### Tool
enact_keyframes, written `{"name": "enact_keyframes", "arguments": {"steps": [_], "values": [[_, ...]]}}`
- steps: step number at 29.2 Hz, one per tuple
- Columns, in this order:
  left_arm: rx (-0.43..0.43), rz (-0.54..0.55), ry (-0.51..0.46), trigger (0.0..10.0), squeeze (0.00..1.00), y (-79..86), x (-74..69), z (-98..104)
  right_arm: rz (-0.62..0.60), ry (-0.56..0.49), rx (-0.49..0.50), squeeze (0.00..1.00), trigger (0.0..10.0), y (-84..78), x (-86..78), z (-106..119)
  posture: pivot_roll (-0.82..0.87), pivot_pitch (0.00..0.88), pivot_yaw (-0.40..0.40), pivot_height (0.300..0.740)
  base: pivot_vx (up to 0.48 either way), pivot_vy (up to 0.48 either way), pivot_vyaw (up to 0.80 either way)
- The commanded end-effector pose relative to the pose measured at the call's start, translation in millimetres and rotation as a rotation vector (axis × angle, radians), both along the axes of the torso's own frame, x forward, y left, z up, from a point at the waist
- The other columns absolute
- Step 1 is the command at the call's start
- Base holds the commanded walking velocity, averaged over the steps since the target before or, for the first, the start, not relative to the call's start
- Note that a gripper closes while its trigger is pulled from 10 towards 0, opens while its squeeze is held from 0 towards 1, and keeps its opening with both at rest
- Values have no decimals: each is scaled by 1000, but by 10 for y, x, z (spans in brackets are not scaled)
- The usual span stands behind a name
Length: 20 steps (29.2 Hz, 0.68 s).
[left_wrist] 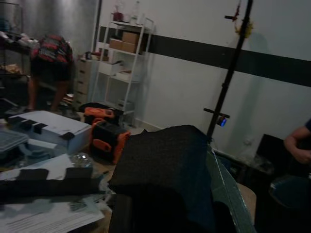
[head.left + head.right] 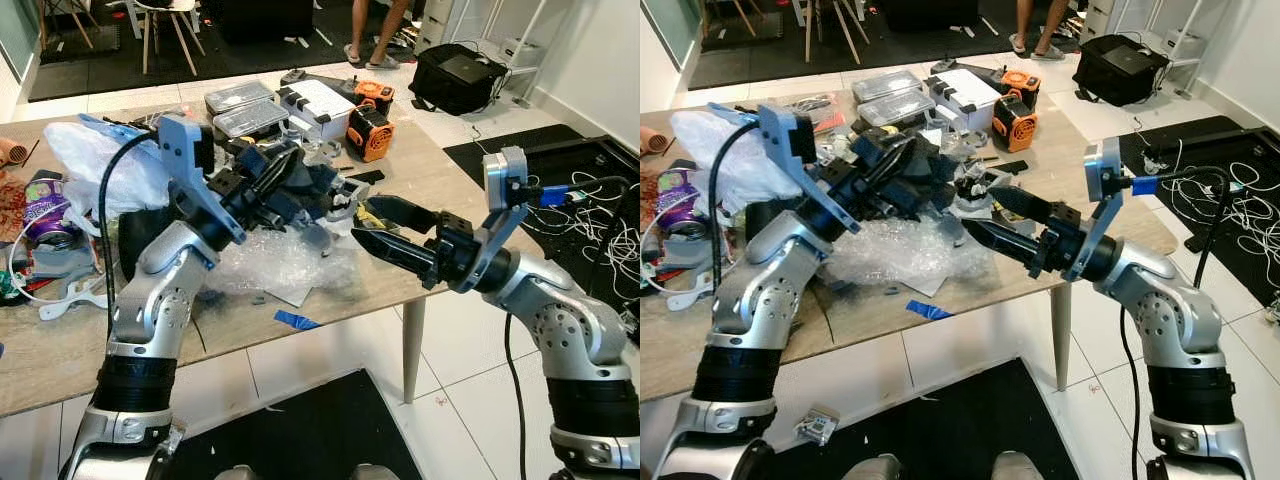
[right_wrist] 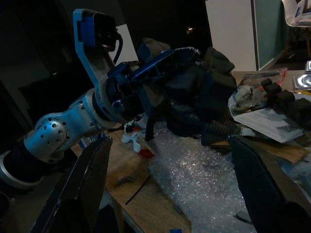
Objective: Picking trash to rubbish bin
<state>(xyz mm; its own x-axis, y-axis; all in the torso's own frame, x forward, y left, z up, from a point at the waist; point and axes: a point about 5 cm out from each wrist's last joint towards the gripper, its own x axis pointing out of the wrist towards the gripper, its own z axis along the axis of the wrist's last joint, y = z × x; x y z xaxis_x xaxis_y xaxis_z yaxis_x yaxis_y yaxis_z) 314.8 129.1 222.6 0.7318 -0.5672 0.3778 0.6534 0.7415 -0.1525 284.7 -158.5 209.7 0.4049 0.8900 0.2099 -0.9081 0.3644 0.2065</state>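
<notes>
My left gripper (image 2: 278, 178) is held above the middle of the wooden table (image 2: 60, 350), shut on a bundle of black and dark blue foam scraps (image 2: 305, 190). The same foam bundle (image 3: 194, 94) hangs over a crumpled sheet of bubble wrap (image 2: 290, 260) that lies on the table. One black foam block (image 1: 165, 165) shows close up in the left wrist view. My right gripper (image 2: 362, 226) is open, held above the right part of the table, pointing at the bundle from the right, a short gap away. Its two fingers (image 3: 82, 189) frame the bubble wrap (image 3: 204, 179).
A white plastic bag (image 2: 100, 160), a purple can (image 2: 40, 210), clear cases (image 2: 240, 105), a white box (image 2: 320, 100) and an orange tool (image 2: 370, 130) crowd the table. A blue tape scrap (image 2: 297, 320) lies near the edge. Black bag (image 2: 460, 75), cables (image 2: 610, 235) and a person's legs (image 2: 375, 30) stand beyond.
</notes>
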Motion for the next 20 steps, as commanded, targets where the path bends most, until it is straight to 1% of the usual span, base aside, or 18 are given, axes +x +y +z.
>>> {"name": "enact_keyframes", "arguments": {"steps": [1,5,7,10,13,15,20], "values": [[22,48,22,10000,0,87,10,-52,-3,-12,-33,0,10000,12,-12,-15,-72,0,-24,740,0,0,0],[33,80,55,10000,0,104,10,-135,-16,-5,-39,0,10000,19,-3,-40,-68,0,-26,740,0,0,0],[39,94,78,10000,0,88,5,-199,-26,4,-34,0,10000,33,4,-62,-67,0,-25,740,-240,0,0],[46,110,107,10000,0,35,-9,-297,-28,17,-32,0,10000,77,-4,-108,-65,0,-28,740,-356,0,0],[46,110,107,10000,0,35,-9,-297,-28,17,-32,0,10000,77,-4,-108,-65,0,-28,740,-386,0,0],[47,119,138,10000,0,-23,-36,-395,-24,28,-39,0,10000,111,-13,-152,-64,0,-34,740,-390,0,0],[51,123,150,10000,0,-36,-42,-432,-25,33,-44,0,10000,119,-4,-172,-63,0,-33,740,-392,0,0]]}}
